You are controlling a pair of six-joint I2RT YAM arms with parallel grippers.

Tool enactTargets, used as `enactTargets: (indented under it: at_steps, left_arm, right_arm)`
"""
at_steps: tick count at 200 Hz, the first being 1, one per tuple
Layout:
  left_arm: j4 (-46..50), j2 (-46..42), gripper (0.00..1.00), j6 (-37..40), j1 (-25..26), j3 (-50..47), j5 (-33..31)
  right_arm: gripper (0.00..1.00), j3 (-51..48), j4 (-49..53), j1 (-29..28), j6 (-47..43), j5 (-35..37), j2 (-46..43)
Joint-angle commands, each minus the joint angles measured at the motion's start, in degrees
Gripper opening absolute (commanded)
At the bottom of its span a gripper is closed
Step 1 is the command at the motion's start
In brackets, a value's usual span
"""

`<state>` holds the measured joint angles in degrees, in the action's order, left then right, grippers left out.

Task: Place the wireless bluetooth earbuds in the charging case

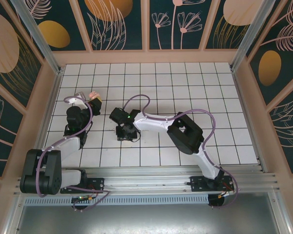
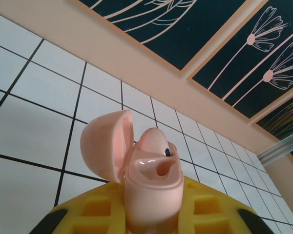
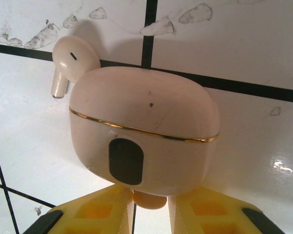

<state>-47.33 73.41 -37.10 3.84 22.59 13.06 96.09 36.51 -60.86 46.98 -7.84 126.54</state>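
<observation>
While my left tool (image 1: 94,99) is clamped on the case (image 2: 151,183), out toward 9 o'clock of the table (image 1: 195,83) with the lid (image 2: 105,146) swung open to 9 o'clock of the body, the step in hand, as I judge it, is the pickup of an earbud on my other side. Seen from my left wrist, one socket (image 2: 162,168) gapes empty. A rounded pink lump (image 2: 155,141) with a dark dot sits at 12 o'clock of it, likely a bud already seated, though I cannot be sure. My right tool (image 3: 150,199) is low over the tiles at about 4 o'clock from the case. Its fingers (image 3: 102,209) are drawn together at the near edge of a closed charging case, which looms close, with a gold line round it and a dark oval on its face. I see no stem pinched there, though the contact is partly hidden. A loose earbud (image 3: 72,57) lies on the table at 10 o'clock of this case, just beside it, and whether they touch I cannot tell. The next move calls for a grip on this earbud and a straight lift that does not drag the closed case, then a carry toward 10 o'clock to the open case. There the stem must point down and line up with the empty socket while my left tool keeps the case steady. With so slim a stem, any twist could let it slip.
</observation>
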Motion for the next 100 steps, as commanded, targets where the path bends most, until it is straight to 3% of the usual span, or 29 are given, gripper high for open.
enactTargets:
  at_steps: [1,50,100]
  left_arm:
    - [-1.8,-1.3,0.03,1.3,-0.3,-0.4,0.9]
    - [-1.3,-2.0,0.04,2.6,-0.3,-0.3,1.2]
    - [-1.8,-1.6,0.04,2.4,-0.3,-0.3,1.9]
  right_arm:
    - [0.23,-1.8,1.9,-0.2,0.0,2.6,-0.8]
    - [0.21,-6.3,3.2,0.9,-0.6,3.7,-6.0]
    - [0.21,-17.1,3.4,4.3,-4.4,4.1,-16.1]
